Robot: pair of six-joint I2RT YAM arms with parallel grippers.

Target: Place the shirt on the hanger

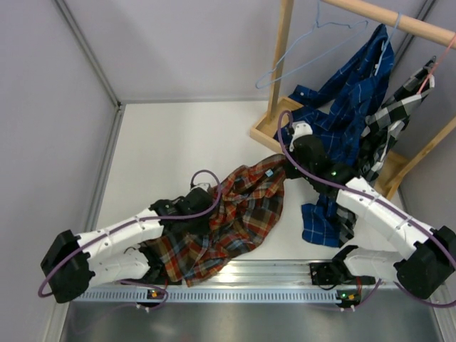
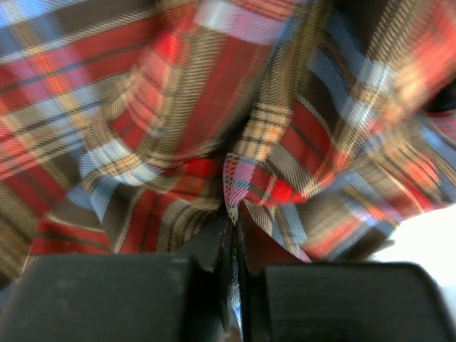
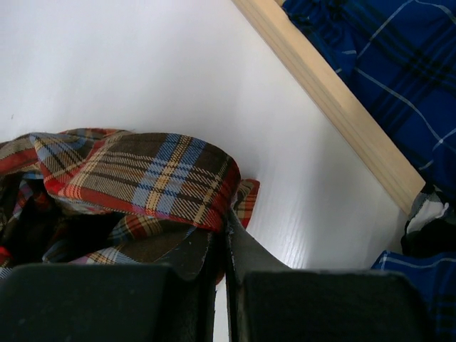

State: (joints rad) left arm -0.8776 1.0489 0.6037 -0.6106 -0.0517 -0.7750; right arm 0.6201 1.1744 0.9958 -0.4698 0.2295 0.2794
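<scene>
Shirt (image 1: 239,214) lies bunched on the worktop (image 1: 178,142) between my arms, well apart from the hanger (image 1: 313,60) hung on the wooden rail (image 1: 399,21); my left tool (image 2: 234,222) is clenched on a plaid fold, my right tool (image 3: 224,239) likewise on its far edge. Step looks like spreading; I should lift both ends together, tension even, and find the collar before the hanger.

White table (image 1: 185,142), red plaid shirt (image 1: 242,206) crumpled in the lower middle, wooden rack base (image 1: 263,132) upper right, blue shirt (image 1: 318,224) heaped at right
</scene>
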